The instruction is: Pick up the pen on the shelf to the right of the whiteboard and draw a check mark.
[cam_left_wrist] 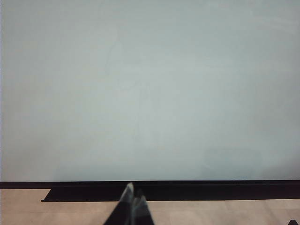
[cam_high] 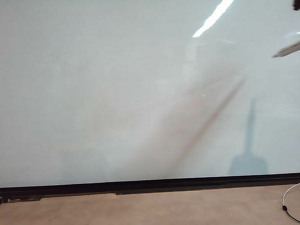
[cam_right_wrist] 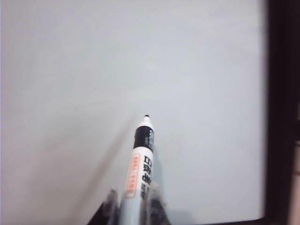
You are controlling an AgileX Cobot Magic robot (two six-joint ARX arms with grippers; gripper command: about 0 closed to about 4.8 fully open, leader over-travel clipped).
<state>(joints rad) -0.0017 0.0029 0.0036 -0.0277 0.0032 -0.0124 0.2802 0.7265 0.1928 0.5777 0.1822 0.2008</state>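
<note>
1. Filling nearly the whole exterior view, the whiteboard (cam_high: 114, 94) stands glossy and pale, with faint brownish smudges slanting across its middle and a bright light reflection (cam_high: 218, 12) in the upper right of the frame.
2. Along the bottom of that view runs the board's thin black frame (cam_high: 143, 185), and under it lies a tan floor (cam_high: 144, 212) with a white cable (cam_high: 291, 201) curling in the lower right corner.
3. In the left wrist view, the left claw (cam_left_wrist: 133, 199) shows at the bottom centre of the frame, its two fingertips pressed together with nothing between them, pointing at the bare whiteboard (cam_left_wrist: 150, 93) from well apart.
4. At the upper right edge of the exterior view, the pen (cam_high: 291, 48) pokes in as a slim, blurred light-grey bar, tilted, its tip aimed leftward over the board; the dark part (cam_high: 298, 1) above it at the frame's edge is too cut off to identify.
5. In the right wrist view, the right claw (cam_right_wrist: 131, 204) sits at the bottom centre, narrowed around the pen (cam_right_wrist: 139, 159), whose white barrel carries dark print and an orange label.
6. The pen's fine black tip points at the whiteboard (cam_right_wrist: 93, 70); whether it touches the surface I cannot tell.
7. No drawn stroke shows on the board in any view.
</note>
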